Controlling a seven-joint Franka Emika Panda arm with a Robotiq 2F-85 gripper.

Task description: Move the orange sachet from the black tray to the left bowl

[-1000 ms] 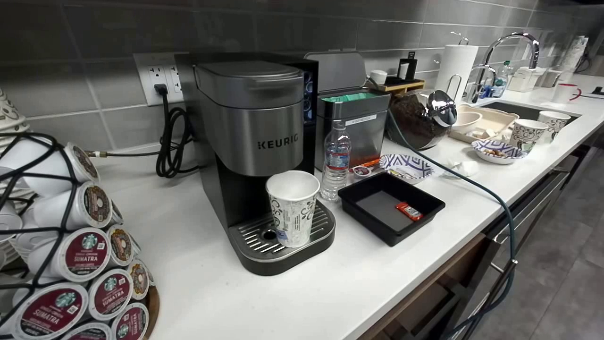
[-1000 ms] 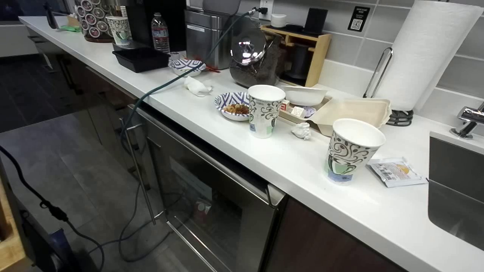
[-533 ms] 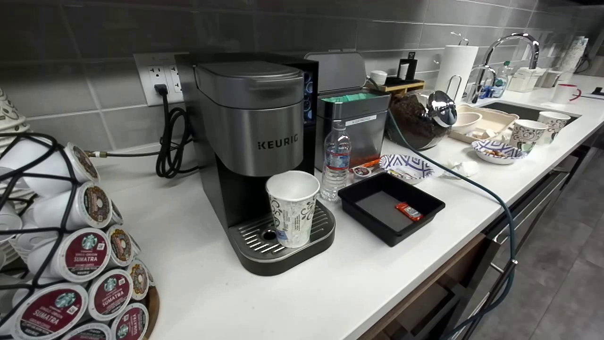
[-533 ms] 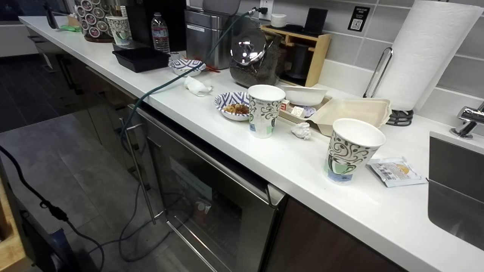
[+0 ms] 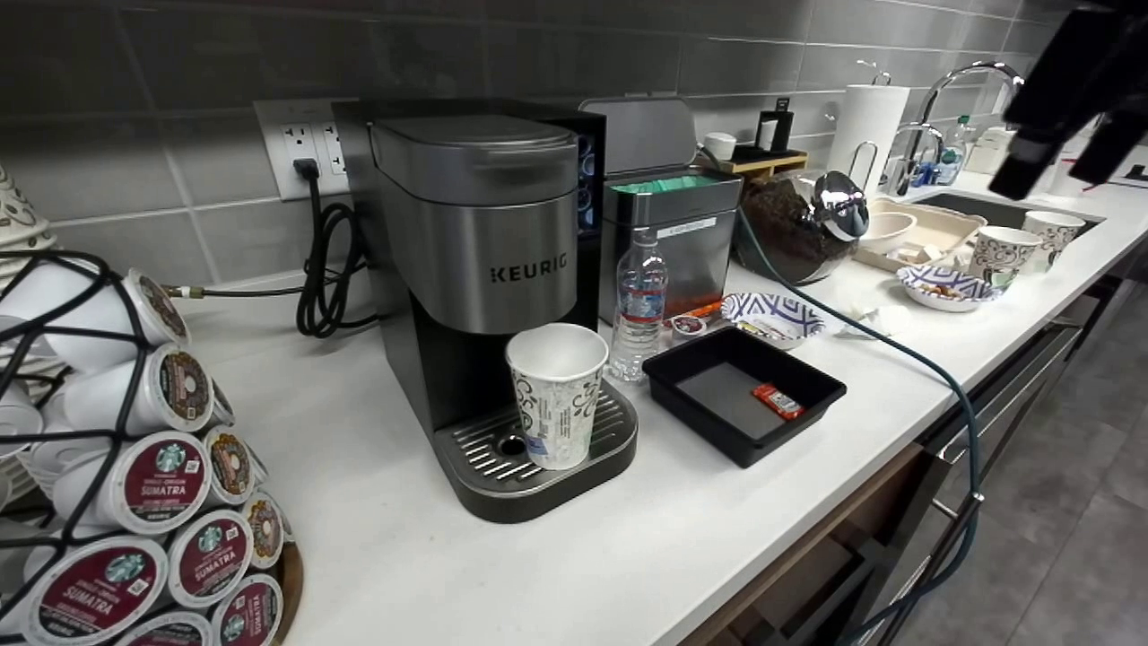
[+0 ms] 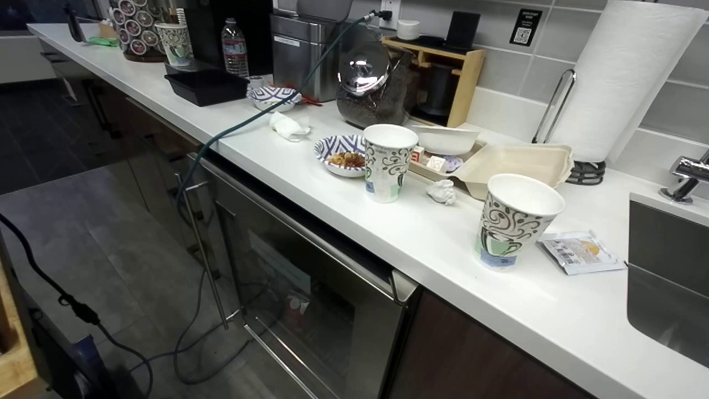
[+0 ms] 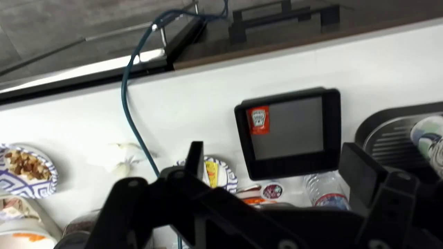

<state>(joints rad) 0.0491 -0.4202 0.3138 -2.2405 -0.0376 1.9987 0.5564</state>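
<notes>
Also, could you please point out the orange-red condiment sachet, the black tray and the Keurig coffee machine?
Orange-red condiment sachet (image 7: 259,118), wrist view: printed label.
Black tray (image 7: 294,129), wrist view: bare inner floor.
Keurig coffee machine (image 5: 480,256), in an exterior view: metallic front panel.

— What do you see along the counter (image 5: 430,574)?
— I can make out a coffee machine (image 5: 484,260) with a paper cup (image 5: 558,404) upright on its drip tray (image 5: 484,468), a water bottle (image 5: 639,314) just beside the machine, and piled coffee pods (image 5: 164,484)
— And farther on?
— I see a paper towel roll (image 6: 620,83), and a silvery packet (image 6: 579,253) lying between another cup (image 6: 516,223) and the sink (image 6: 670,238); a teal cable (image 7: 124,91) crosses the counter and hangs past its edge
</notes>
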